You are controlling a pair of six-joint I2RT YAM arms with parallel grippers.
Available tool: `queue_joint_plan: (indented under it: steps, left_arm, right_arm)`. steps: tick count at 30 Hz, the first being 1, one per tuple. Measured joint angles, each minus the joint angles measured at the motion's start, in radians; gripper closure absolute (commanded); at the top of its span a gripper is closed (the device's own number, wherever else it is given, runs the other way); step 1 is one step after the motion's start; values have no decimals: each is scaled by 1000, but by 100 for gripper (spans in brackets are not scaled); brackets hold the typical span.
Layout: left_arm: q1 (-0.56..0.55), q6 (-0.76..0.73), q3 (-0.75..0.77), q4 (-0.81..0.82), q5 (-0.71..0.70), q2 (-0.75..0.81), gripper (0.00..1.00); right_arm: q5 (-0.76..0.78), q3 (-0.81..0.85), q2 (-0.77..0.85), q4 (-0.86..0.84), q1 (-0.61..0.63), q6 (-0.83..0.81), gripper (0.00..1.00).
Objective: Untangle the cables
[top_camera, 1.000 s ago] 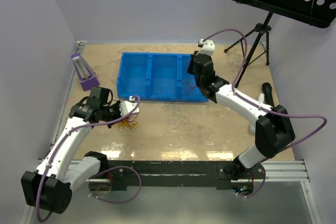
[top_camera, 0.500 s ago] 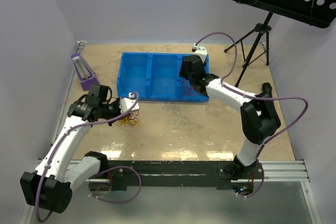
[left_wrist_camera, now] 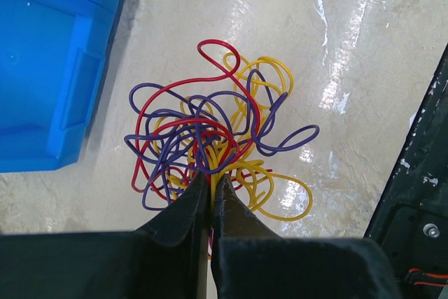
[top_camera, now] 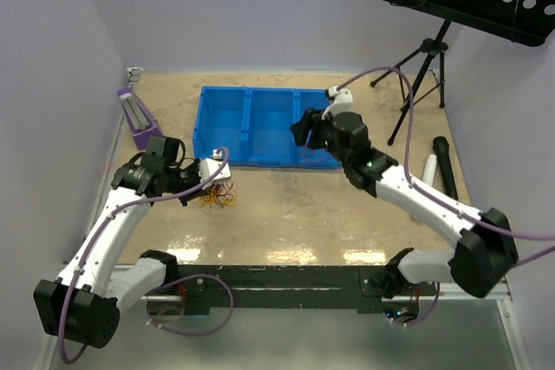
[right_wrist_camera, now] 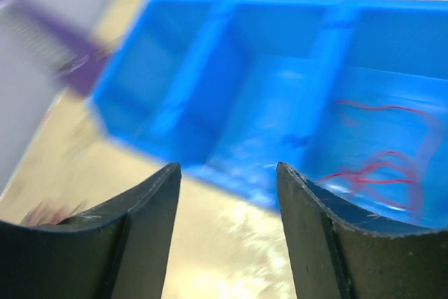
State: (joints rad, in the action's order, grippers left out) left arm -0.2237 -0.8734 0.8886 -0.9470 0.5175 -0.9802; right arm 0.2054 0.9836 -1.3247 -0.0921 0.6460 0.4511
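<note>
The cables [left_wrist_camera: 210,127], red, yellow and purple, are toward the desk's [top_camera: 329,223] left edge, pinched in my left jaws; my right jaws stand wide above the blue bin [right_wrist_camera: 245,103].

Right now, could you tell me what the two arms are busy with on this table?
The left gripper is shut on a tangle of red, yellow and purple wires, low over the table beside the near left corner of the blue three-compartment bin. The right gripper is open with nothing between its fingers and hovers by the bin's near edge. One red wire lies in the bin's right compartment.
</note>
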Motion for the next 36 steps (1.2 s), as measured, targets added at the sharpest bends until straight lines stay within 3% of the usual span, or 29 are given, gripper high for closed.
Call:
queue_joint_plan:
  steps: [5,13,22,29,36]
  left_arm:
    - [0,0,10,5,26,-6,95]
    - [0,-10,13,14,112,61,94]
    - [0,-9,40,12,164,61,95]
    - [0,-9,48,0,190,71,95]
    - [0,-9,58,-6,217,84,95]
  right_arm:
    - [-257,-166,123,-103,142,-47,39]
    - [-505,-270,75,-204,206,-19,39]
    - [-549,-250,-44,-308,337,13,43]
    - [-538,-221,-93,-349,342,31,45]
    - [-516,-194,-119,-379,353,44,55]
